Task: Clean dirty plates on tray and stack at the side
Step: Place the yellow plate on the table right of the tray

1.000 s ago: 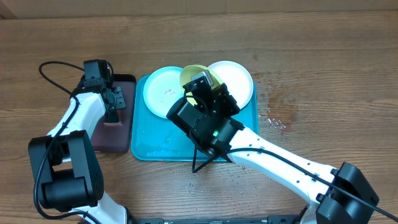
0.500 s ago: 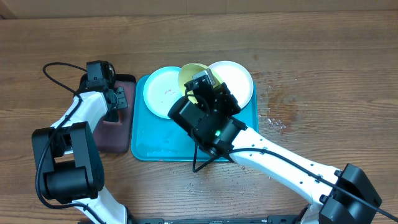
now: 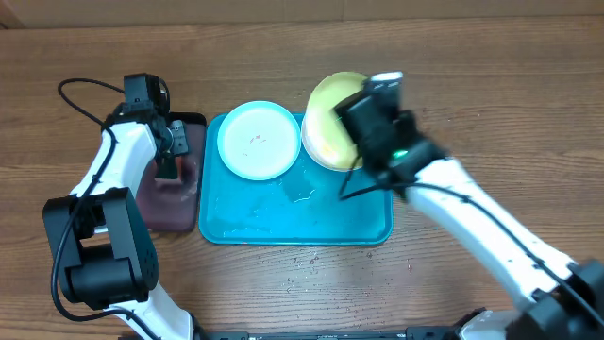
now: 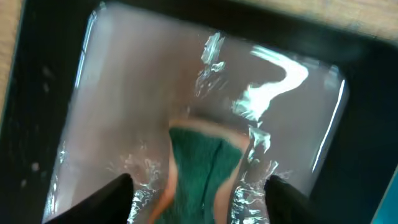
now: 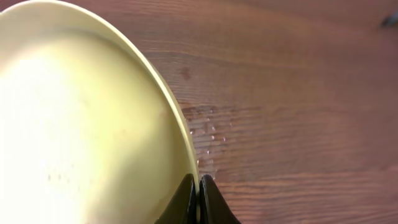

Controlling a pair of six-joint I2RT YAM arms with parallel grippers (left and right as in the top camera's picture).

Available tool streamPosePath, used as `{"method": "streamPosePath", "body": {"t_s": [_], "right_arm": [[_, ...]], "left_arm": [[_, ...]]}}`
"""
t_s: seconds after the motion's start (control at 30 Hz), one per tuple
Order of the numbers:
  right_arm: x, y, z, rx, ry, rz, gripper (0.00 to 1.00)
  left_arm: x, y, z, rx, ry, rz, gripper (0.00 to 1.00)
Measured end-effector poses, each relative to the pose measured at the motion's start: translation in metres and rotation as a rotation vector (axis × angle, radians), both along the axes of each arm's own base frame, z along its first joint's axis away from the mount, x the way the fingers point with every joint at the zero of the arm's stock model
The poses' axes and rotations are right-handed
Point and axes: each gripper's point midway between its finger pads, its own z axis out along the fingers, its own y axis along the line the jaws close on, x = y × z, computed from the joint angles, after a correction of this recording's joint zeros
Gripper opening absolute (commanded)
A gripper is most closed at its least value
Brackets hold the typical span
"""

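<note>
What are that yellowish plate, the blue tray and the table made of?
The yellow-green plate is probably plastic: smooth, with a soft sheen and a thin rim. The tray is likely moulded plastic: glossy, uniform turquoise, rounded corners. The table shows brown grain lines, so wood or wood-look laminate; which one is unclear.

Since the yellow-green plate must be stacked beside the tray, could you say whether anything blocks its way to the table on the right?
Nothing visible does. The right pincer is shut on the rim of the yellow-green plate above the tray; the table to its right shows only water droplets, though the arm hides part.
</note>
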Motion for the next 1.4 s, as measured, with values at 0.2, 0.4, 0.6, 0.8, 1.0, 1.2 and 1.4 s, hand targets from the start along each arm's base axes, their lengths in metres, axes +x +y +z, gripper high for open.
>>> {"method": "streamPosePath", "body": {"t_s": [0.2, 0.4, 0.6, 0.8, 1.0, 1.2, 1.4], "right_arm": [[0.004, -0.062, -0.006, 0.215, 0.099, -0.127, 0.04], [-0.001, -0.123, -0.02, 0.387, 0.179, -0.278, 0.04], [-0.007, -0.16, -0.025, 0.5, 0.203, -0.371, 0.04], [-0.014, -0.168, -0.028, 0.538, 0.227, -0.398, 0.04], [-0.013, -0.168, -0.029, 0.544, 0.223, -0.398, 0.04], [-0.015, -0.168, -0.037, 0.548, 0.236, -0.403, 0.11], [-0.017, -0.167, -0.054, 0.545, 0.296, -0.418, 0.07]], "left_arm": [[-0.024, -0.003, -0.01, -0.014, 0.098, 0.0, 0.7], [-0.035, -0.005, -0.023, -0.018, 0.126, 0.001, 0.66], [-0.038, -0.005, -0.032, -0.015, 0.117, -0.003, 0.17], [-0.037, -0.005, -0.032, -0.014, 0.116, -0.006, 0.04], [-0.042, -0.006, -0.033, -0.016, 0.135, -0.007, 0.16], [-0.049, -0.006, -0.025, -0.021, 0.182, -0.008, 0.54], [-0.033, -0.004, -0.011, -0.018, 0.136, 0.001, 0.61]]}}
